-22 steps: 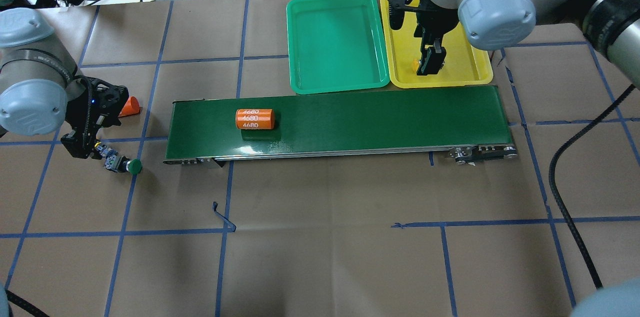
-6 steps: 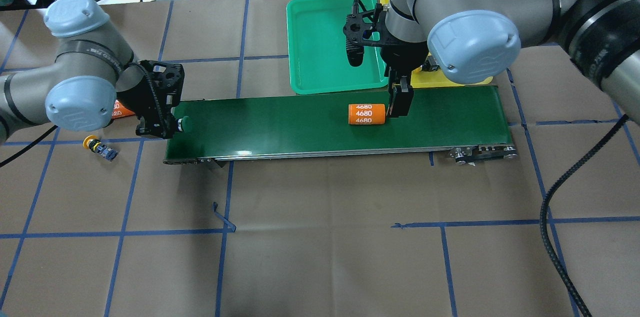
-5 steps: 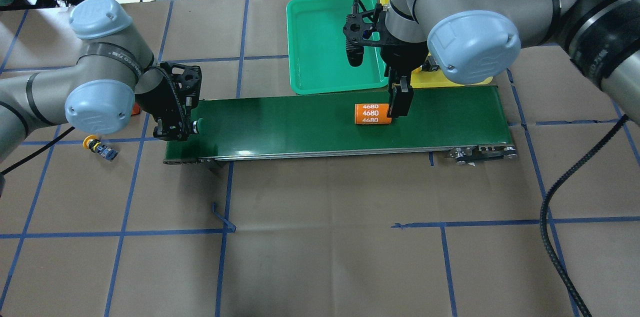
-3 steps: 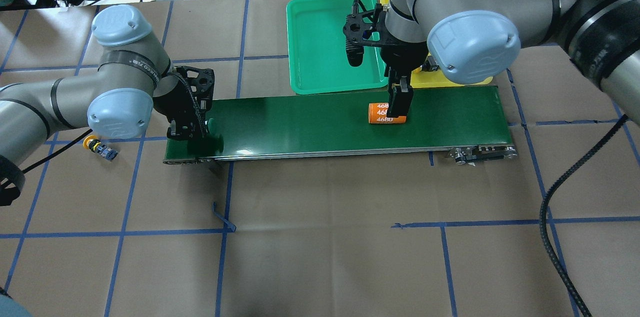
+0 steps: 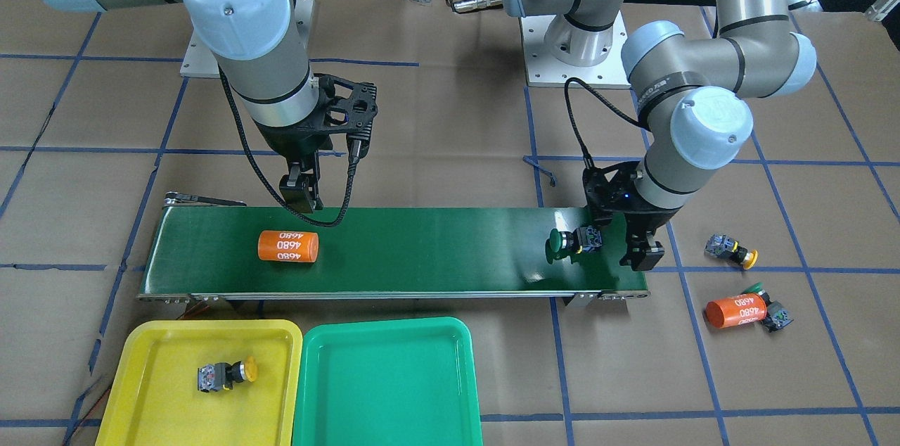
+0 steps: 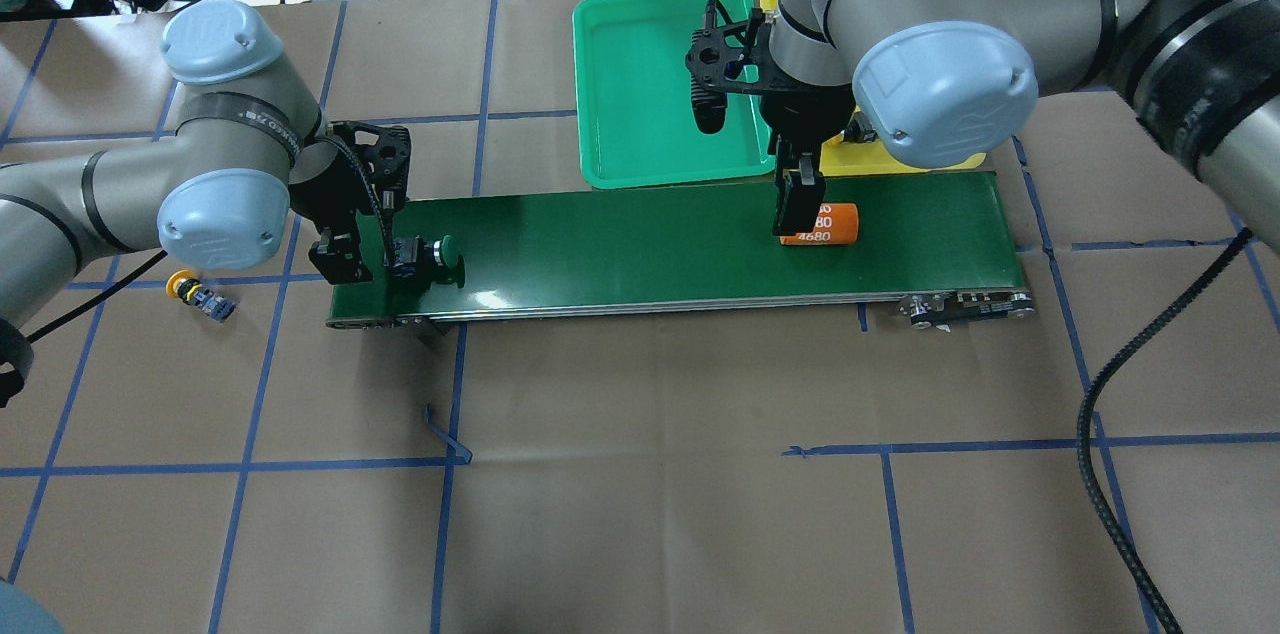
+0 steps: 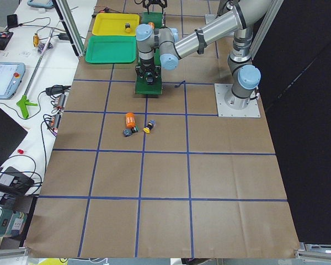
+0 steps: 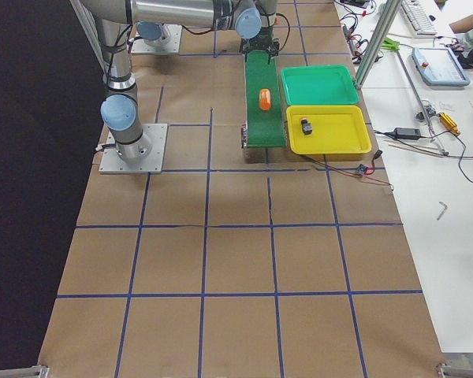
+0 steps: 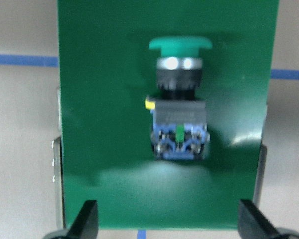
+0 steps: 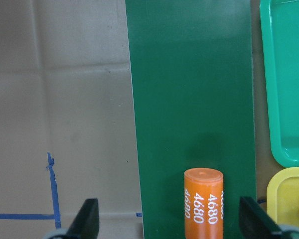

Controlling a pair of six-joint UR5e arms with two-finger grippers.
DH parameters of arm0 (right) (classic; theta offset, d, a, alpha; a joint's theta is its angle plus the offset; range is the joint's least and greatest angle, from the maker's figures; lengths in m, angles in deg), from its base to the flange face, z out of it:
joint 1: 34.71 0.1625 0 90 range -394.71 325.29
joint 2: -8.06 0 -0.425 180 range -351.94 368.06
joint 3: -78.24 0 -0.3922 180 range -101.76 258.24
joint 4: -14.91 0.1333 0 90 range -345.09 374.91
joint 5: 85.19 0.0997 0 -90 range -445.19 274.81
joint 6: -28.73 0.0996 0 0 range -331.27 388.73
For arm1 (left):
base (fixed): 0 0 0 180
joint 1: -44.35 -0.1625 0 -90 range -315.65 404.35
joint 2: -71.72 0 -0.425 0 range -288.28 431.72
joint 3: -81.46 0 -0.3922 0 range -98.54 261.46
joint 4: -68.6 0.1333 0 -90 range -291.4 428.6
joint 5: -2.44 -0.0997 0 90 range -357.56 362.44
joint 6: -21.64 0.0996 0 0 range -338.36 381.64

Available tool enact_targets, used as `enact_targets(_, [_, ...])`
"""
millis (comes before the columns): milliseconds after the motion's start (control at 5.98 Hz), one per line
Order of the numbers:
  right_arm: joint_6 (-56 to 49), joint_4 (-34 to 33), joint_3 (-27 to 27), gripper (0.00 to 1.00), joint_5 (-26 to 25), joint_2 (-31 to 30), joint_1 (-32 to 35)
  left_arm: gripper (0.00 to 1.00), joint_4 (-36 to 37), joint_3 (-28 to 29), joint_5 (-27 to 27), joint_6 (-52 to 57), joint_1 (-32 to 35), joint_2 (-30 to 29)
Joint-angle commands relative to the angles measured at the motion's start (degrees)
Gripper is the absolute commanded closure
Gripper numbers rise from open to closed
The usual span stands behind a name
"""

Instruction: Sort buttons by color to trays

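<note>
Hovering spread and empty over the conveyor belt (image 5: 436, 249), left gripper (image 5: 617, 243) by green button (image 5: 569, 242), right gripper (image 5: 301, 198) over orange cylinder (image 5: 288, 246), yellow button (image 5: 225, 374) in yellow tray (image 5: 162, 361) plain from the front, mostly arm-hidden overhead.

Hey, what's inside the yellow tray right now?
The yellow tray holds one yellow button, lying on its side. Overhead, the right arm hides most of the tray.

Green-capped button (image 6: 425, 254) sideways on conveyor belt (image 6: 650, 259)
</note>
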Motion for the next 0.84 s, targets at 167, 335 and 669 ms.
enact_targets(167, [0.5, -1.5, -0.1, 0.0, 0.1, 1.2, 2.9, 0.02, -0.3, 0.4, -1.9, 7.6, -13.7, 0.1])
enact_targets(335, [5.0, -5.9, 0.0, 0.0, 0.1, 3.6, 5.3, 0.02, -0.1, -0.4, -2.1, 17.2, -15.9, -0.8])
enact_targets(669, [10.2, -12.0, 0.0, 0.0, 0.1, 7.7, 8.9, 0.02, 3.8, -1.8, -7.1, 32.5, -16.3, -3.7])
